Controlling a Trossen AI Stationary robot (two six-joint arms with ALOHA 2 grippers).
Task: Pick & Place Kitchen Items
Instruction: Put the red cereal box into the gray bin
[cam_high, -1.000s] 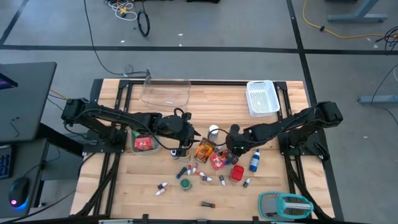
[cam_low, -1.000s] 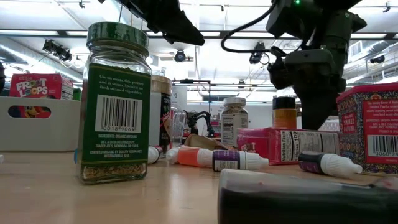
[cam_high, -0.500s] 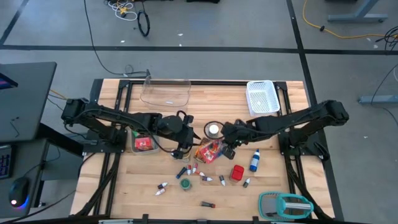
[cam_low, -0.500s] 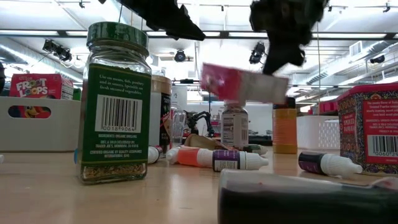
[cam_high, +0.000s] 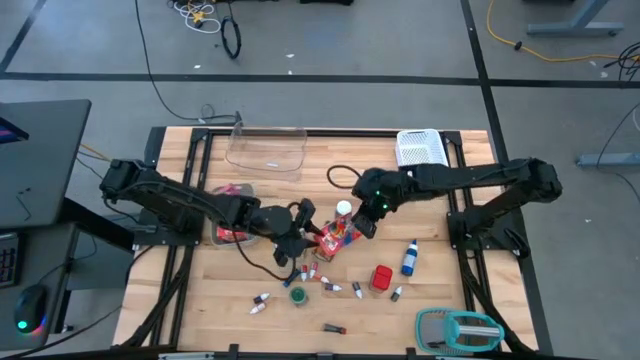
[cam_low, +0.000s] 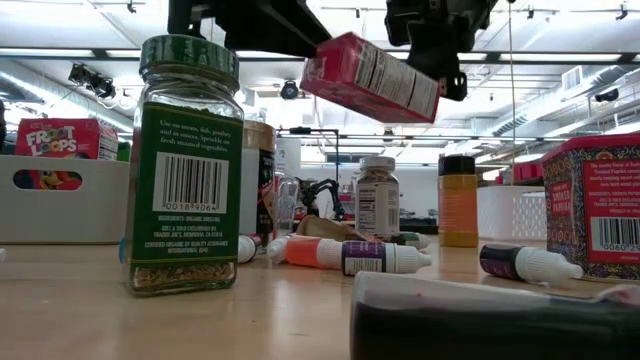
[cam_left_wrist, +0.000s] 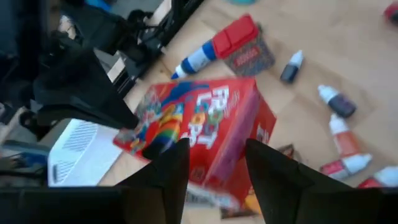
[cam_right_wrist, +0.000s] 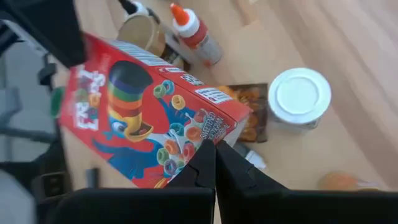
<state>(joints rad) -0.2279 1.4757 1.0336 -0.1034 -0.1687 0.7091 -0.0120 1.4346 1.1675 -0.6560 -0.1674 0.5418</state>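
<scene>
- Near the front in the low view, a green-lidded jar (cam_low: 187, 165) of dried herbs stands upright on the tabletop (cam_low: 90, 310), with small dropper vials (cam_low: 385, 258) lying on their sides at about 3 o'clock from it.
- A red patterned box (cam_low: 598, 205) sits at the 3 o'clock edge of that view.
- Behind the vials stand a white-lidded jar (cam_low: 377, 195) and an orange jar with a black lid (cam_low: 458, 200).
- Above them the red cereal box (cam_low: 372, 77) hangs tilted in the air, clear of the tabletop.
- The right gripper (cam_high: 368, 221) is clamped on the red cereal box (cam_high: 338, 232); the right wrist view shows its fingers pressed together on the box's edge, with the white-lidded jar (cam_right_wrist: 301, 98) below.
- The left gripper (cam_high: 302, 233) sits just at 9 o'clock of the box, fingers (cam_left_wrist: 163, 168) spread apart, the box between them; contact is unclear.
- The high view shows the containers: a grey bin (cam_high: 219, 212) holding a second red box (cam_high: 232, 233), a clear tray (cam_high: 266, 150) at 12 o'clock, and a white mesh basket (cam_high: 421, 150) at 1 o'clock.
- The blue bottle (cam_high: 409, 258) lies at 4 o'clock of the held box.
</scene>
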